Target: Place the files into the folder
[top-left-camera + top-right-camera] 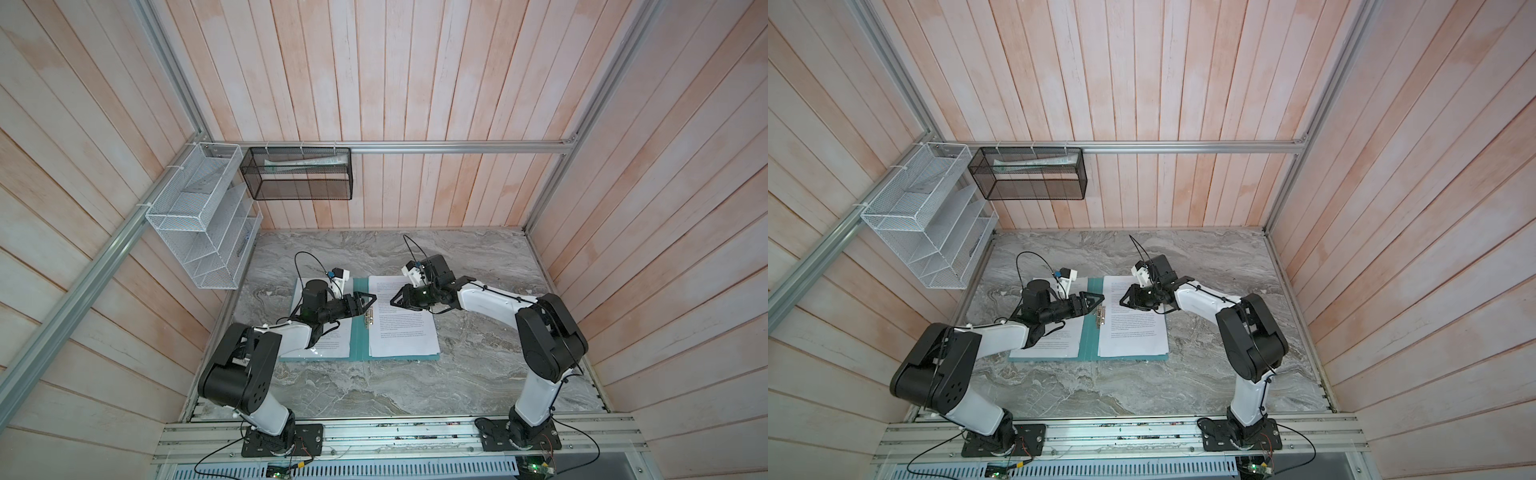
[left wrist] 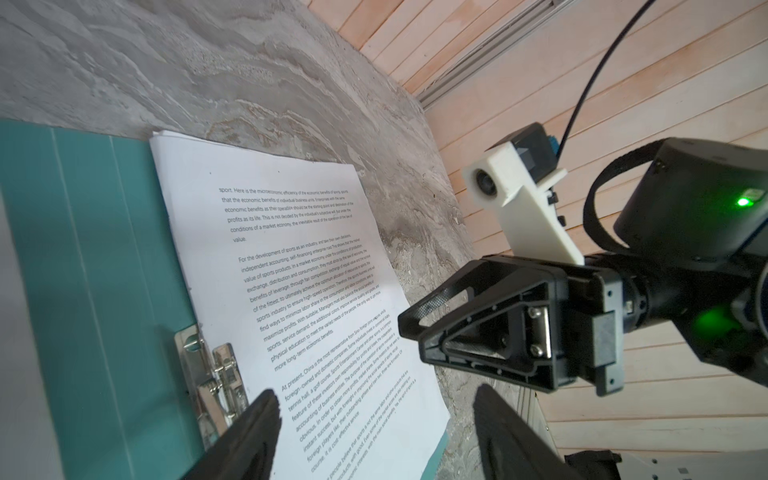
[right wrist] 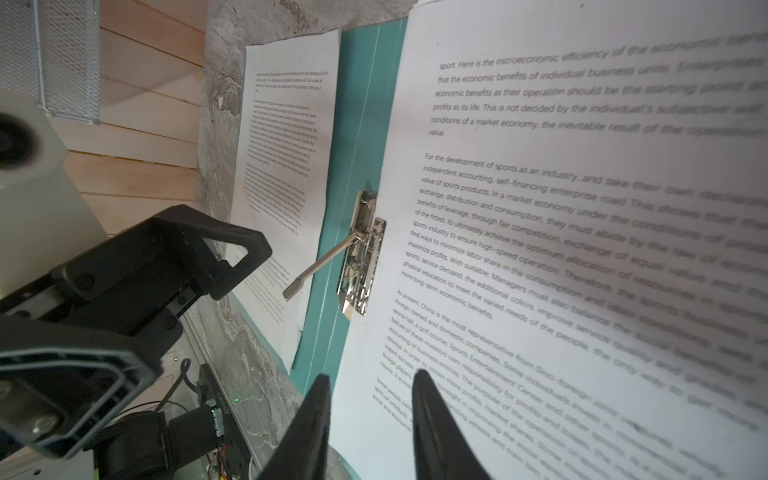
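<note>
L jaws wide open, nothing btwn them, hovering just by the metal clip (image 2: 220,374) on the spine of the folder (image 2: 95,270). R jaws face them, narrow gap, nothing seen gripped, over the clip-side edge of the files (image 1: 403,336) stacked on the folder's R half. Another sheet (image 1: 332,347) lies under the L arm. Folder is open, flat on the tabletop (image 1: 415,386).

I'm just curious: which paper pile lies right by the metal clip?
The right pile, in the right half of the folder; its edge meets the clip. The left sheet lies in the left half, apart.
</note>
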`<act>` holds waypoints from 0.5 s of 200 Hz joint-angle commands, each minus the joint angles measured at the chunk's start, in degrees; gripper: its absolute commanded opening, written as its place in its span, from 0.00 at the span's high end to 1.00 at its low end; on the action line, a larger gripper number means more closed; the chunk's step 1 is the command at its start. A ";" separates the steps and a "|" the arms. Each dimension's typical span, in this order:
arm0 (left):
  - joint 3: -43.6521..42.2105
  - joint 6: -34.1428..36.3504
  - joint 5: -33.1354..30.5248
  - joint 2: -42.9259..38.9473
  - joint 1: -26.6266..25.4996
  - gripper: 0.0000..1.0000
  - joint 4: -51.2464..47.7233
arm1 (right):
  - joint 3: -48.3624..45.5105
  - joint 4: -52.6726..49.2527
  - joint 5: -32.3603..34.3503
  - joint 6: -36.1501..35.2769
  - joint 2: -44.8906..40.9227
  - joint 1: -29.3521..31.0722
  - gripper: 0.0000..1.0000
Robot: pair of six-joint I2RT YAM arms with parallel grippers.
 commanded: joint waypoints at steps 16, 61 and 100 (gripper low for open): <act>-3.82 0.16 -9.13 -12.00 -0.10 0.25 -10.34 | -4.34 11.13 1.16 12.32 -1.54 4.10 0.70; -8.16 0.16 -10.35 -23.52 -0.10 0.28 -18.37 | -9.03 26.93 -1.40 25.99 -0.29 5.84 0.71; -10.89 1.55 -10.62 -29.72 0.08 0.29 -23.83 | -8.49 34.17 -5.24 32.86 3.42 6.10 0.81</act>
